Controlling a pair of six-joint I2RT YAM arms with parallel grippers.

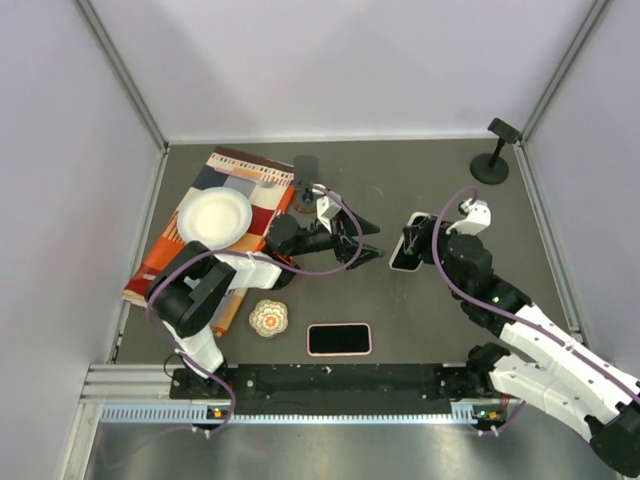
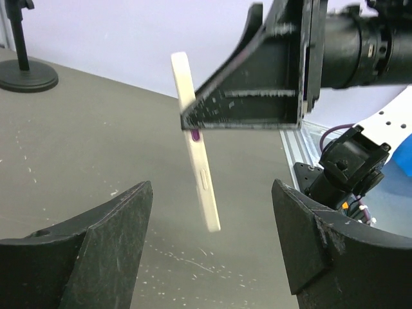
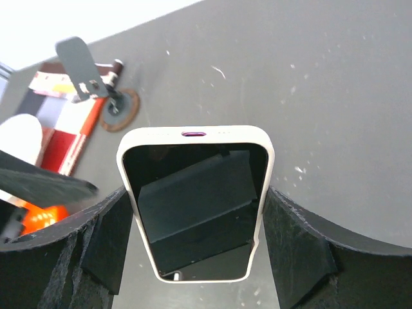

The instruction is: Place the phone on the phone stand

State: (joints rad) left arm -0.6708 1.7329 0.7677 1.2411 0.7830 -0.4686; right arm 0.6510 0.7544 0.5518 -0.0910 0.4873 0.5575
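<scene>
1. Broadly, the grey counter (image 1: 430, 320) fills the top view between pale walls, with both arm bases along its bottom edge.
2. Next, a patterned cloth (image 1: 262, 212) lies at the upper left of that view, and a white plate (image 1: 214, 216) rests on it.
3. The right hand (image 1: 408, 247), right of centre, is clenched on a cream-cased phone (image 3: 195, 203). Its fingers press the phone's two long edges, and the dark screen faces the wrist camera.
4. The left hand (image 1: 368, 240), at the frame's centre, is released with its fingers spread. In its own view the phone (image 2: 196, 148) hangs edge-on and tilted above the counter, just beyond those fingers.
5. A pink-cased phone (image 1: 339, 339) lies flat, screen up, at lower centre.
6. A black phone stand (image 1: 497, 152) sits in the upper right corner, well apart from the held phone.
7. A grey phone stand (image 1: 305, 172) sits at top centre, beside the cloth's edge.
8. A small patterned dish (image 1: 268, 318) lies just left of the pink-cased phone.
</scene>
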